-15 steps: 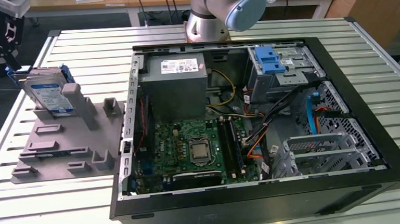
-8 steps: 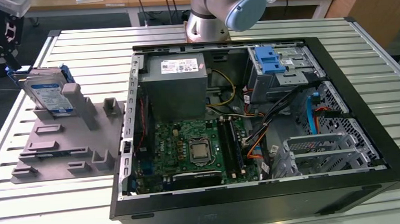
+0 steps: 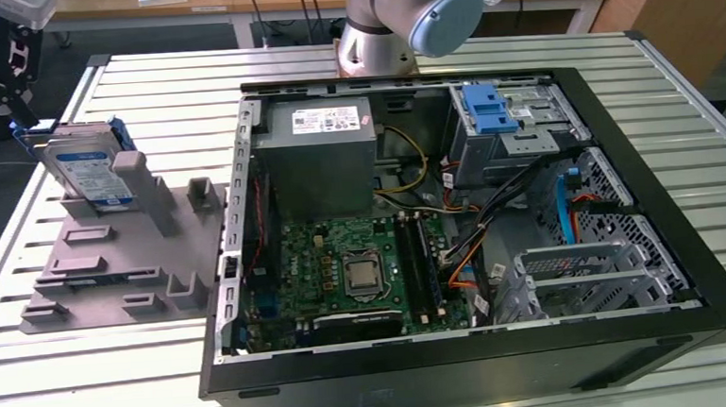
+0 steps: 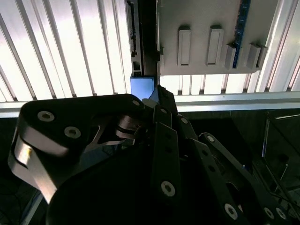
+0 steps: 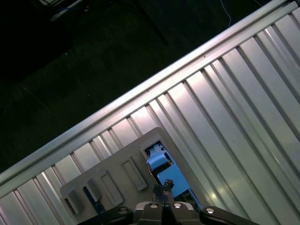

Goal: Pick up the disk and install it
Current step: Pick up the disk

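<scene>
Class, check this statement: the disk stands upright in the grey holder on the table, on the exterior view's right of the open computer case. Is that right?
Not quite. The disk does stand upright in the grey holder on the table, but it is on the exterior view's left of the open computer case, not its right. The exterior view shows this.

The disk (image 3: 88,169) stands upright on its edge in the far slot of a grey holder (image 3: 102,262), on the counter (image 3: 96,371) at the exterior view's left. It is silver metal with a white-and-blue label facing outward. A blue carrier bracket frames its edges.
</scene>
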You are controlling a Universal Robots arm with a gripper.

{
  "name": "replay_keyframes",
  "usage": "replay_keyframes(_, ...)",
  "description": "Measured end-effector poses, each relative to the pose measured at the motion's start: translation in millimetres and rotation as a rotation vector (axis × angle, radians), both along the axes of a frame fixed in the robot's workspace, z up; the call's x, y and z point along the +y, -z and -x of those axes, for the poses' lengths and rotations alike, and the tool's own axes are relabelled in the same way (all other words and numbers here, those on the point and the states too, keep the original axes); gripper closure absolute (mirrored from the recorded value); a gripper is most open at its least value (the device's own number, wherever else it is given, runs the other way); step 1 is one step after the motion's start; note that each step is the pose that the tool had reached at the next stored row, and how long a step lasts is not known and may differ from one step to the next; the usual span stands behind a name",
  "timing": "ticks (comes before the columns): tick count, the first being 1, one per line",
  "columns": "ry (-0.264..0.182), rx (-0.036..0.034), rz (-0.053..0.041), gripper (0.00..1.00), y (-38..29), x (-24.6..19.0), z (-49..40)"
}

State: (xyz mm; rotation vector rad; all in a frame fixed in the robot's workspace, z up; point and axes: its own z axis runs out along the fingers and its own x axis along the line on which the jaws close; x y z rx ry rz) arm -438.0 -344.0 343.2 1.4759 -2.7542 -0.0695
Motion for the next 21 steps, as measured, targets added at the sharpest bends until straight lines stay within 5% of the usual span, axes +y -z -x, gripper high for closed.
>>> replay_keyframes(11, -0.004, 0.0000, 0.0000, 0.89, 0.0, 0.0, 0.0)
replay_keyframes(21, -0.129, -0.0029, -0.0018, 0.89, 1.5, 1.2, 0.0)
